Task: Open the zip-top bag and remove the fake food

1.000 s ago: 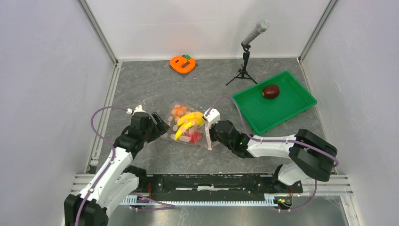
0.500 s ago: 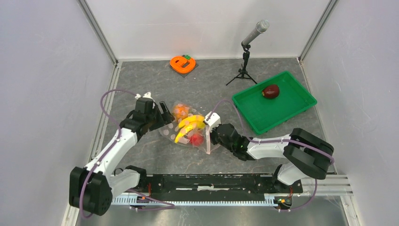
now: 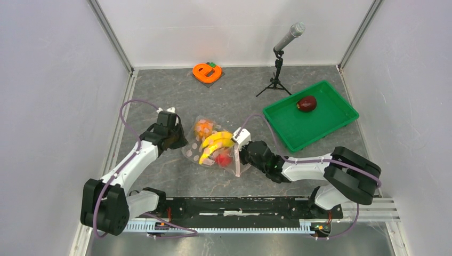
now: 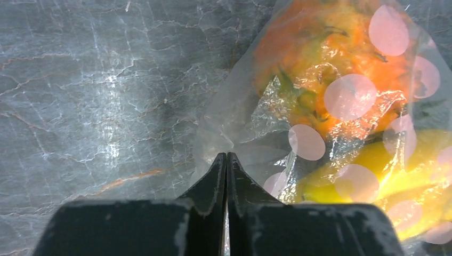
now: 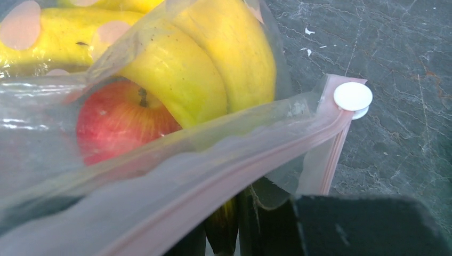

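Zip-top bag (image 3: 212, 148) stretches between left claw (image 4: 227, 160) and right claw (image 3: 240, 155), only the right pinching it, zip strip (image 5: 240, 176) rightward.

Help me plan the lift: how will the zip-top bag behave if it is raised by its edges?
Probably floppy: the zip-top bag clings crumpled around the fruit. It would likely sag mid-span, with the banana bunch and apple loose inside. The glossy film may slip from the right gripper, which pinches only the zip edge.
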